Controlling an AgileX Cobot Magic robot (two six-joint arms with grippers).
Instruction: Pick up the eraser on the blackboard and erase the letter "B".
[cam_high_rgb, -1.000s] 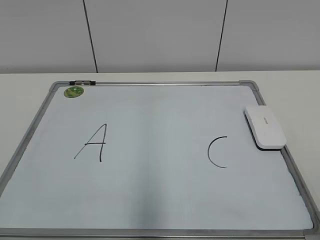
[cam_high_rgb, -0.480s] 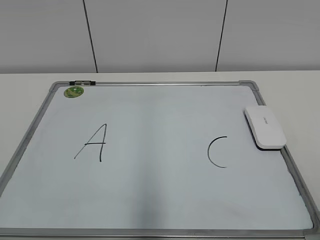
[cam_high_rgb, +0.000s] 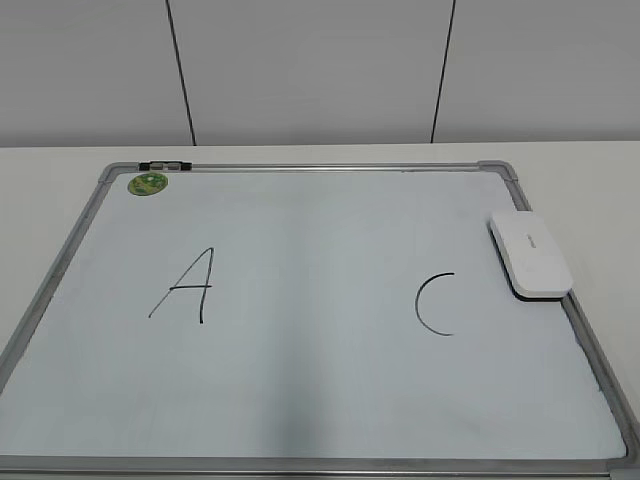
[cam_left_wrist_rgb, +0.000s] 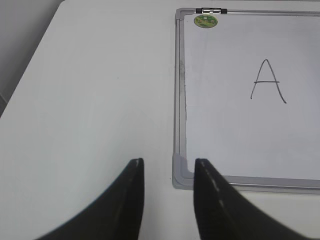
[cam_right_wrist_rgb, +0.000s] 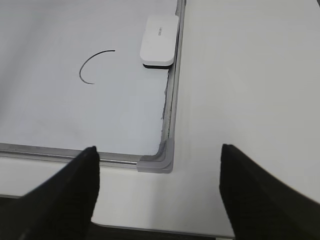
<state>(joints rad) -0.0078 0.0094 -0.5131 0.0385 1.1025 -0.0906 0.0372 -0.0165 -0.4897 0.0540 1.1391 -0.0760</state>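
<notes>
The blackboard (cam_high_rgb: 300, 390) lies flat on the table, a white board with a grey frame. The white eraser (cam_high_rgb: 529, 252) rests on its right edge, partly over the frame; it also shows in the right wrist view (cam_right_wrist_rgb: 159, 39). A black "A" (cam_high_rgb: 188, 285) and a black "C" (cam_high_rgb: 434, 303) are on the board. No letter "B" shows between them. My left gripper (cam_left_wrist_rgb: 165, 165) is open and empty above the board's near left corner. My right gripper (cam_right_wrist_rgb: 158, 152) is wide open and empty above the near right corner. Neither gripper shows in the exterior view.
A small round green magnet (cam_high_rgb: 148, 183) sits at the board's far left corner, also seen in the left wrist view (cam_left_wrist_rgb: 205, 20). A black clip (cam_high_rgb: 165, 164) is on the top frame. A white wall stands behind the table.
</notes>
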